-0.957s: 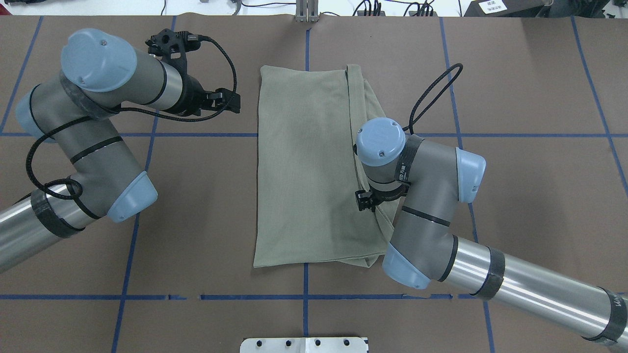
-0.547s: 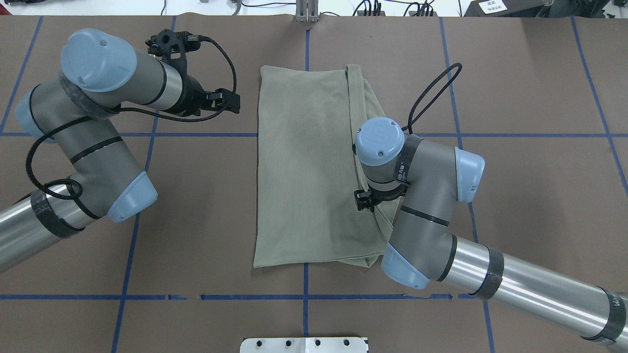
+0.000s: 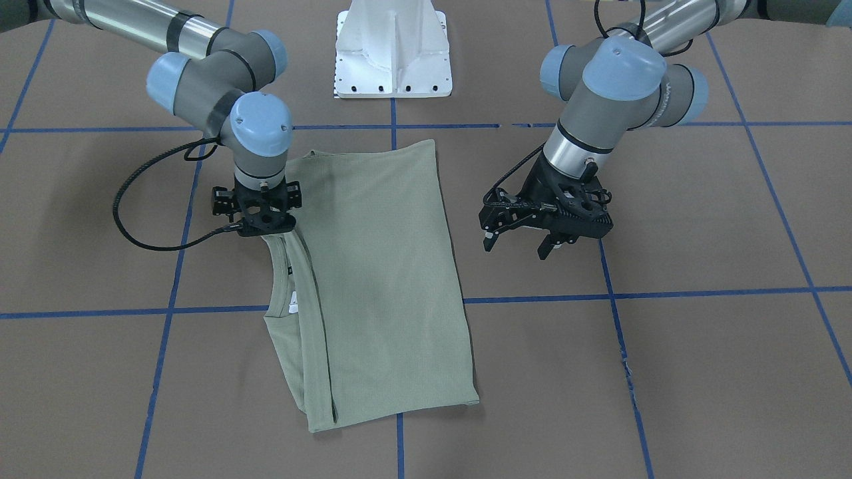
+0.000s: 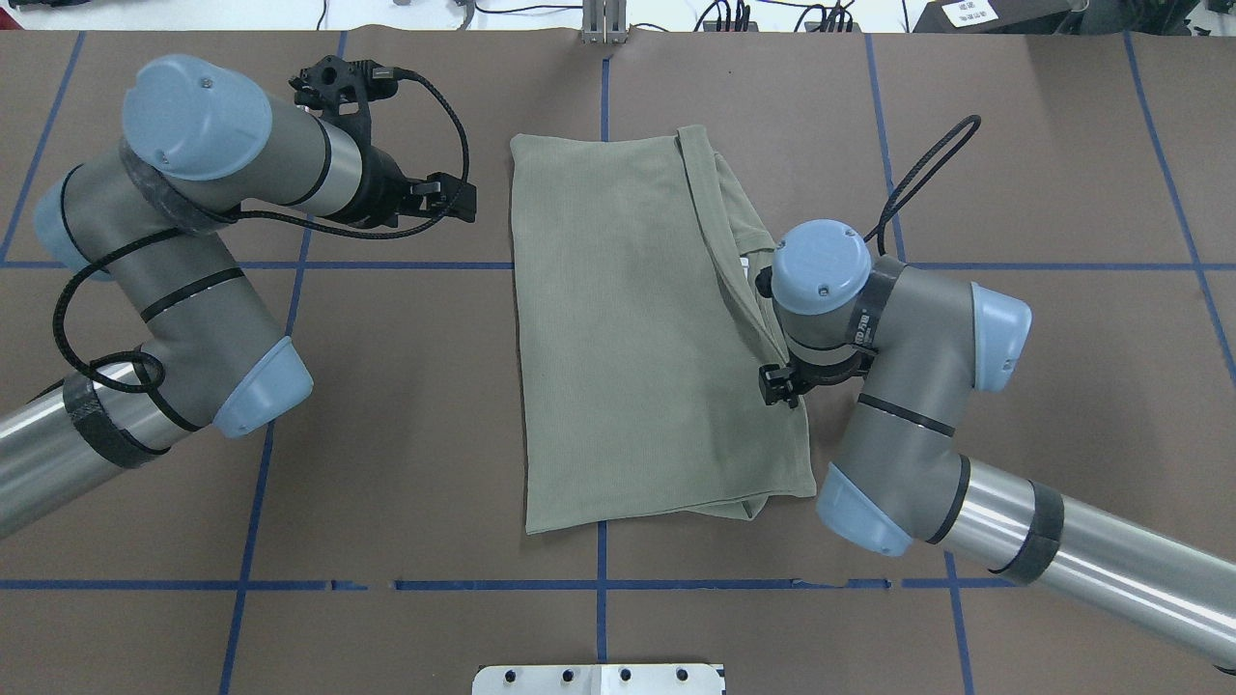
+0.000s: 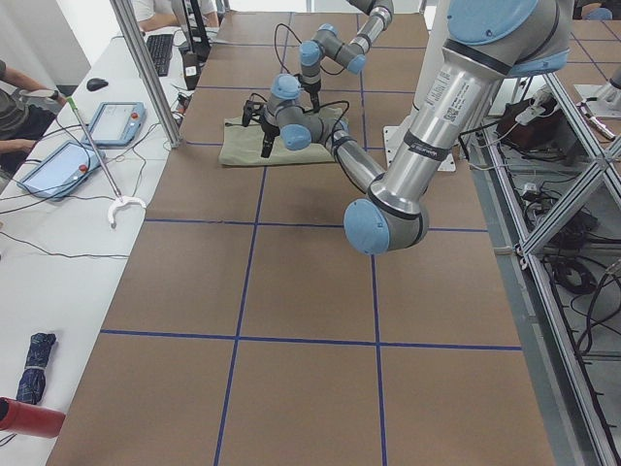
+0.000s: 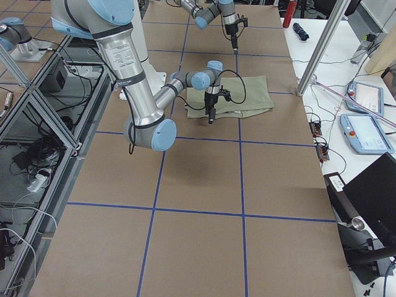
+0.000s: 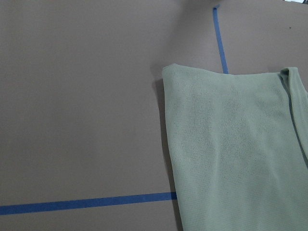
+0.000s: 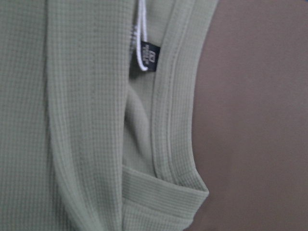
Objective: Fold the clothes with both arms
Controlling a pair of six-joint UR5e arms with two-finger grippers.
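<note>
Your bench [image 4: 406, 434], brown and gridded with blue tape [image 4: 386, 585], carries the sage-green shirt [image 4: 618, 328] near its middle. The shirt is folded lengthwise into a long panel, collar side toward the robot's right. The right arm [image 4: 908, 386] reaches over that side. The left arm [image 4: 183, 280] hangs off the opposite side, clear of the cloth.

Watch the shirt. It seems to be touched at one edge only, with nothing pinning the far side. Any pull may drag the whole stack askew, or peel the top layer off the one beneath and spoil the fold. A thin bite on ribbed knit may also slip free.

The right end effector [image 3: 265, 229] points straight down onto the collar-side edge and touches the cloth. Its fingertips are hidden, but it rests open on the shirt there. The left end effector [image 3: 516, 247] stands agape and empty over bare bench, near the shirt's plain long edge without touching it. In the right wrist view the collar [image 8: 168, 120] runs close beneath, with a black label [image 8: 151, 57] and a white tag [image 8: 142, 33] inside.
</note>
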